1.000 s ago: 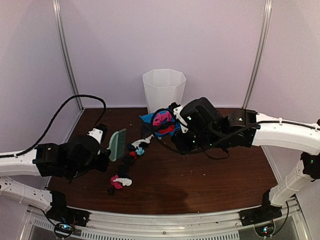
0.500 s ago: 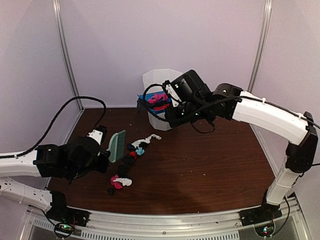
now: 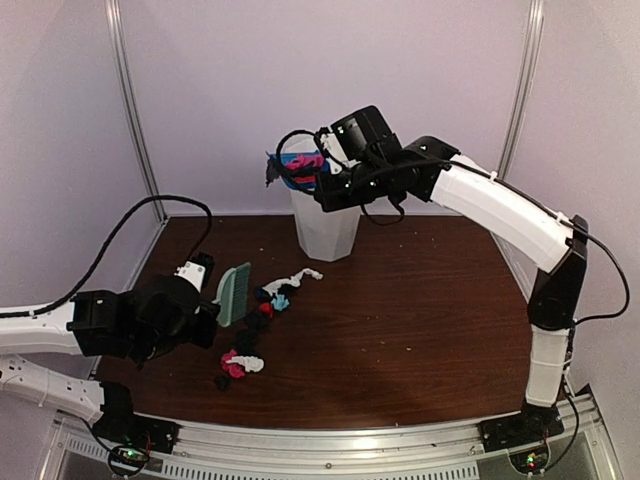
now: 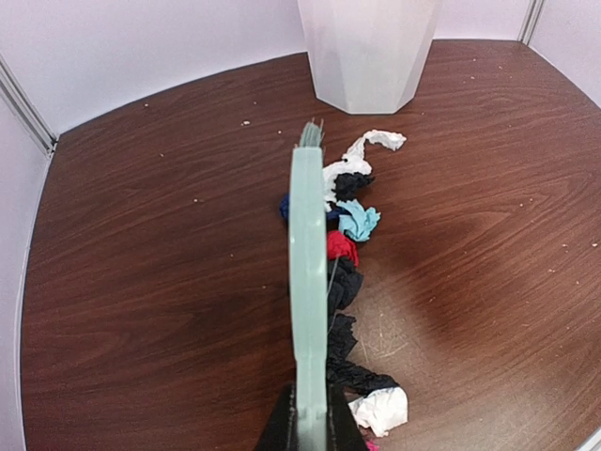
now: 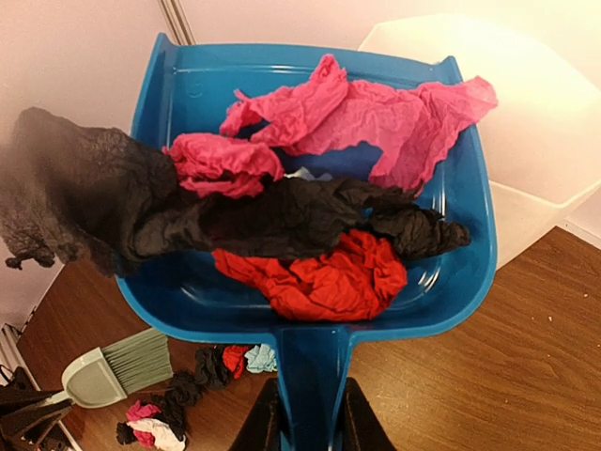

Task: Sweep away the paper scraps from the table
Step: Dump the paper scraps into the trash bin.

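Right gripper (image 5: 310,420) pinching loaded dustpan (image 5: 202,85) at bin (image 3: 325,225) rim, upper centre, left gripper (image 4: 310,429) clamped on brush (image 4: 306,282) beside paper scraps (image 4: 343,282), lower left.

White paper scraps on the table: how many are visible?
2. One white strip lies at the row's far end, nearest the bin; one white wad at the near end, beside the brush. More may hide under darker scraps or behind the brush.

- Smooth dark wood grain is being shown by the desk (image 3: 420,330).
- Glossy moulded plastic is being displayed by the blue dustpan (image 5: 188,85).
- The paper scraps (image 5: 376,113) are being seen as crinkled and matt.
- Translucent plastic is being shown by the white bin (image 4: 368,52), matt plastic by the mint-green brush (image 4: 306,272).
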Action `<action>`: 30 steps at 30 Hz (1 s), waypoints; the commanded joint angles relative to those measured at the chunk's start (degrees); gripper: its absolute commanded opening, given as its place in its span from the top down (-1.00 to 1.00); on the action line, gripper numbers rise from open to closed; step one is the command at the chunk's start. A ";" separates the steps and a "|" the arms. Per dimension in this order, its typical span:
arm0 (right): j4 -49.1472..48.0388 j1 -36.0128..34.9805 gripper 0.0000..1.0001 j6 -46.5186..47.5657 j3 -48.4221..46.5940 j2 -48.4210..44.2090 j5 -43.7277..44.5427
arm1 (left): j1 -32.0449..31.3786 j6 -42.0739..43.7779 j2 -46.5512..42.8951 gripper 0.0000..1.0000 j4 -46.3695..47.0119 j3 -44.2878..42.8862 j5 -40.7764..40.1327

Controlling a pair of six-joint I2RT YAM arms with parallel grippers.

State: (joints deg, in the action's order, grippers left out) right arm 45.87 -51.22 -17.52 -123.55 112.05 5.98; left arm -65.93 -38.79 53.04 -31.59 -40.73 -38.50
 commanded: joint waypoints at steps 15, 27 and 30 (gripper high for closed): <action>-5.15 10.15 1.00 -1.40 -14.53 12.04 -16.48 | 0.37 -0.68 1.38 1.00 3.18 0.67 -0.39; -11.88 14.47 1.00 -9.29 -14.16 12.41 -29.48 | 0.37 -0.58 2.73 1.00 3.90 0.74 -0.26; -14.16 15.59 1.00 -12.20 -13.90 12.39 -32.55 | 0.37 -0.63 2.77 1.00 3.98 0.74 -0.27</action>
State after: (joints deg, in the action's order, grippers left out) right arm 36.95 -37.23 -24.88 -136.38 124.09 -20.27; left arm -65.93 -38.96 55.68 -31.16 -40.23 -38.44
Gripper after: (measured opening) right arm 0.173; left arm 0.073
